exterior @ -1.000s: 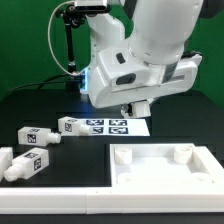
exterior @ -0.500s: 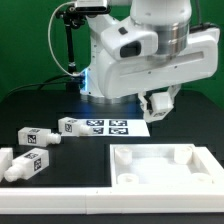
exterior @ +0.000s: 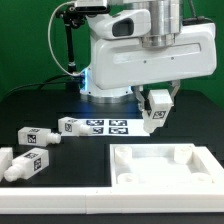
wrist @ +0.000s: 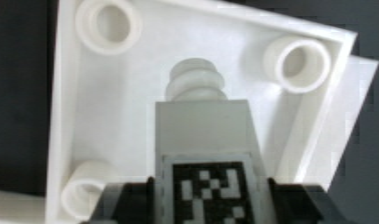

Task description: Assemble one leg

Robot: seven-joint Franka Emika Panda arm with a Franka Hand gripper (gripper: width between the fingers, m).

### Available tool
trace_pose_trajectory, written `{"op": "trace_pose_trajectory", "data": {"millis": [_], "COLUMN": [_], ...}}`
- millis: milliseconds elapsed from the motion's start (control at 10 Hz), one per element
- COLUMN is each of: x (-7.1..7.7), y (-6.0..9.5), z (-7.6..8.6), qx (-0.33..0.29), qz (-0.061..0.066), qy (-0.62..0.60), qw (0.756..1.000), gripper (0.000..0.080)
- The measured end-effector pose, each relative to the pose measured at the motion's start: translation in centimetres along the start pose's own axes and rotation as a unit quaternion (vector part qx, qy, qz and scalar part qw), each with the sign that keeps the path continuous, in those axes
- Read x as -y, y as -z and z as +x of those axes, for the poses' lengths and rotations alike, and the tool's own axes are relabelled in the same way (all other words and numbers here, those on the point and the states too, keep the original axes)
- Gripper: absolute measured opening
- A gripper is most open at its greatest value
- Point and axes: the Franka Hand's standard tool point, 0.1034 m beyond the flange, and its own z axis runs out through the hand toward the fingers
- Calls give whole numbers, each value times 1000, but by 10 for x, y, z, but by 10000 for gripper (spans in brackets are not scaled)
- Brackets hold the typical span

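Note:
My gripper (exterior: 156,104) is shut on a leg (exterior: 153,118), a short white post with a marker tag, held in the air above the far edge of the white square panel (exterior: 165,172). In the wrist view the gripper (wrist: 207,207) clamps the leg (wrist: 207,130) from both sides. The leg's narrow stub end (wrist: 195,78) points at the panel (wrist: 106,110), between two round corner sockets (wrist: 108,22) (wrist: 298,61). Three more legs lie on the table at the exterior view's left (exterior: 35,136) (exterior: 70,125) (exterior: 25,163).
The marker board (exterior: 112,126) lies flat behind the panel, under the arm. The robot's bulky white body (exterior: 150,55) fills the middle. A black stand (exterior: 67,45) rises at the back left. A white strip (exterior: 60,192) runs along the front.
The arm's upper body has swung upward and the gripper has come into view at the right, carrying the leg up and toward the panel's far edge.

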Motion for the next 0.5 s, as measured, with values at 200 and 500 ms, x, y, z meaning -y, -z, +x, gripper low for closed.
{"op": "trace_pose_trajectory", "data": {"millis": [200,500], "x": [11,27], "y": [-4,-5], "z": [19,57], "qx": [-64,-211], "qz": [-5,-35], "qy": [-9,-28], "qw": [998,976], "gripper": [284,284]}}
